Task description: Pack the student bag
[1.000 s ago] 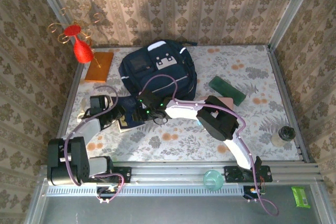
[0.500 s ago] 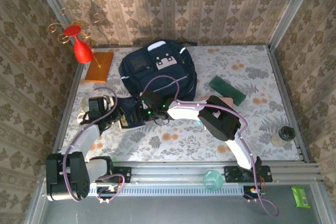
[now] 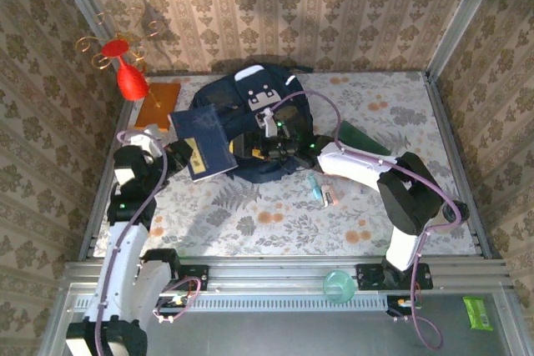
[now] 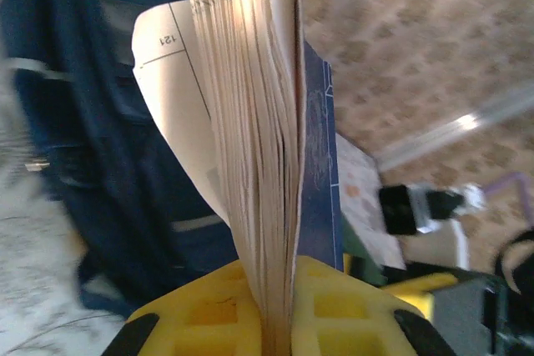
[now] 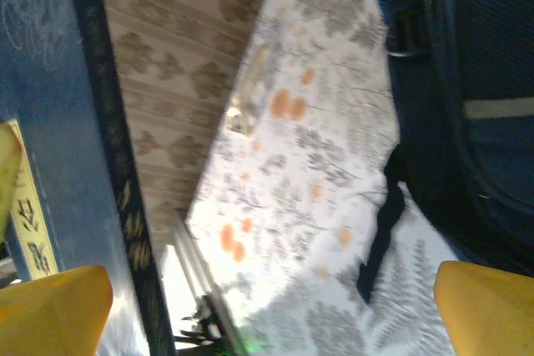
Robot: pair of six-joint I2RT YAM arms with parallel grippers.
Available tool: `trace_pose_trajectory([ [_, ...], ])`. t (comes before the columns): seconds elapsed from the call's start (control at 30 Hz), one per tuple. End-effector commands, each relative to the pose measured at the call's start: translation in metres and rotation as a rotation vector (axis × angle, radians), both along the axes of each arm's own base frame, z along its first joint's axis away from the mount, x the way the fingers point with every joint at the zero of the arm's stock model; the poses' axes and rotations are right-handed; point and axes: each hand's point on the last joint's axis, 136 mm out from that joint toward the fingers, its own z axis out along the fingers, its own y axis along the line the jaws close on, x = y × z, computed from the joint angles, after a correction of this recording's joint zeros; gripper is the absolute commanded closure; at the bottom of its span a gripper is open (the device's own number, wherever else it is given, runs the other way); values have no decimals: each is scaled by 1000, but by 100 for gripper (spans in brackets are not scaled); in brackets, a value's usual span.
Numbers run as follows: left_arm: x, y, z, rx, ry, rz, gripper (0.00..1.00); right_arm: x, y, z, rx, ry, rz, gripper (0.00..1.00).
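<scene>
Floral-cloth table (image 3: pixel 275 223) fills mid frame of the top view, with patterned wallpaper around it. The student bag (image 3: pixel 267 110), dark navy, lies flat at upper centre of the table; its grey-white front patch has dark marks but no readable text. The bag is also at the left of the left wrist view (image 4: pixel 83 122) and at the upper right of the right wrist view (image 5: pixel 484 56), pale stripe visible. The blue book (image 3: pixel 204 135) is held tilted just left of the bag, overlapping its left edge. Its cover has a small gold label, with writing too small to read. In the left wrist view the book (image 4: pixel 250 122) is seen edge-on with pages fanned, and one page is numbered "121" at upper left. Left gripper (image 3: pixel 177 154) is clenched on the book's left edge, yellow fingers (image 4: pixel 200 314) pinching the pages. Right gripper (image 3: pixel 249 146) is at the bag's near edge, just right of the book, jaws spread wide with nothing between them (image 5: pixel 267 314); the book cover (image 5: pixel 50 81) runs down the left side of that view. An orange flat pad (image 3: pixel 158 99) is upper left, near the bag. A green box (image 3: pixel 360 137), right of the bag, is partly under the right arm. A red vase (image 3: pixel 129 77) is far upper left. A teal pen (image 3: pixel 319 188) lies centre right. A teal cup (image 3: pixel 338 285) is on the bottom rail, and a green packet (image 3: pixel 478 312) at lower right has unreadable print.
</scene>
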Motion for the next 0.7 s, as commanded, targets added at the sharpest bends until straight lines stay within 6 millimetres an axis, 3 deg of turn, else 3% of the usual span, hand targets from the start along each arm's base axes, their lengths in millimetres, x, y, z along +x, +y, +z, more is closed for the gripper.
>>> trace_pose_trajectory([
  [0.0,-12,-33,48,-57,-119,-169,99,-25,15,44,183,8,107,0],
  [0.1,-13,-49,47,-61,-115,-228,99,-25,13,58,231,-20,107,6],
  [0.17,-11,-56,40,-76,-90,-252,99,-23,11,70,282,-34,106,19],
  [0.23,-5,-55,27,-79,-43,-234,99,-19,5,76,332,-29,84,54],
  [0.3,3,-50,10,-64,9,-181,95,-13,-6,75,359,-22,41,81],
  [0.37,10,-45,-10,-27,64,-138,76,-5,-22,67,348,-8,-16,90],
  [0.43,17,-31,-42,78,153,-64,49,5,-48,51,298,23,-89,95],
  [0.5,23,-15,-73,203,245,0,35,18,-85,30,201,64,-194,99],
  [0.57,30,-14,-93,300,293,-9,29,27,-131,23,109,35,-304,100],
  [0.67,41,-40,-105,477,285,-116,26,28,-197,41,-6,-62,-450,100],
])
